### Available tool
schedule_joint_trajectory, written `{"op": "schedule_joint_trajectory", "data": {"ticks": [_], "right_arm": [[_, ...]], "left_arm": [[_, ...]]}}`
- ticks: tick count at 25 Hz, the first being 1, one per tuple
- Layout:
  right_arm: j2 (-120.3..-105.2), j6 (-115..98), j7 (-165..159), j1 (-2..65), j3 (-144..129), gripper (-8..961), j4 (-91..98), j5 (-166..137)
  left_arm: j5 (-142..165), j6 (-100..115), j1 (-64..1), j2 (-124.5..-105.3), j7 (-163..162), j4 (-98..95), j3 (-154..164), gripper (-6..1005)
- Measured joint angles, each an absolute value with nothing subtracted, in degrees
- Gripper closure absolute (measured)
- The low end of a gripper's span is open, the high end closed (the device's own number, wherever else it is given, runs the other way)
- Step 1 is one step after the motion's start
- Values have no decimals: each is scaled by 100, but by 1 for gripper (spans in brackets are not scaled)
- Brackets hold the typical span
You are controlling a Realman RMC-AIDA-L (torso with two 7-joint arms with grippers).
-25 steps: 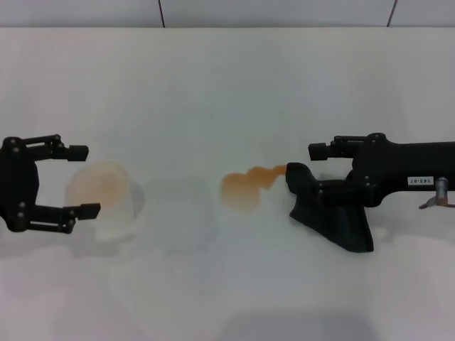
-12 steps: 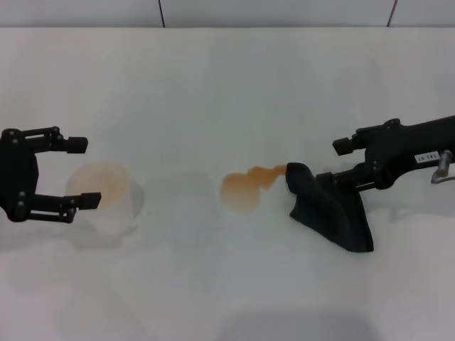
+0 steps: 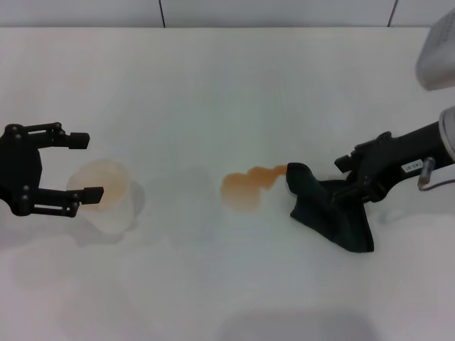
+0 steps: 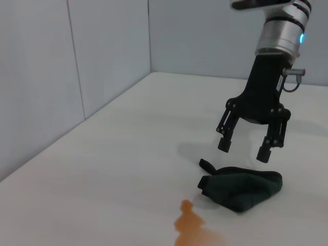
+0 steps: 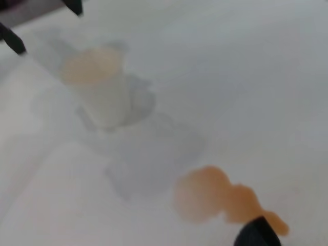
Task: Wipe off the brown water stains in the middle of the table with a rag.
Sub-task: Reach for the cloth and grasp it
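Counter (image 3: 227, 85): bare upper half. Stain (image 3: 249, 186): orange-brown, centre frame. Rag (image 3: 330, 209): dark, touching stain's tail. Right gripper (image 4: 245, 149): fingers spread above rag. Left gripper (image 3: 79, 165): fingers spread above and beside cup (image 3: 105, 195), left.

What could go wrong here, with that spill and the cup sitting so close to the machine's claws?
The right gripper hangs open above the rag, not holding it, so it could close on only a fold and drag the cloth loose. The rag's tip touches the brown water stains; a sloppy wipe might smear them wider. The left gripper hangs open above and beside the cup and could tip it.
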State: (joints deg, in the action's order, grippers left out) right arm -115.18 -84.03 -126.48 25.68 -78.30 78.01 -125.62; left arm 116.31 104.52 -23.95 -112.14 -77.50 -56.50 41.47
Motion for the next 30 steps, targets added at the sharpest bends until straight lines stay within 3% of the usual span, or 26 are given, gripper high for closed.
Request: {"op": "schedule_joint_trajectory", "data": {"ticks": [30], "right_arm": [[-11540,-7509,-12873,2498,-8979,193,7758,-13104]], "left_arm": [[11637,10441,-2390,-11214,-7711,-5669,4120,117]]}}
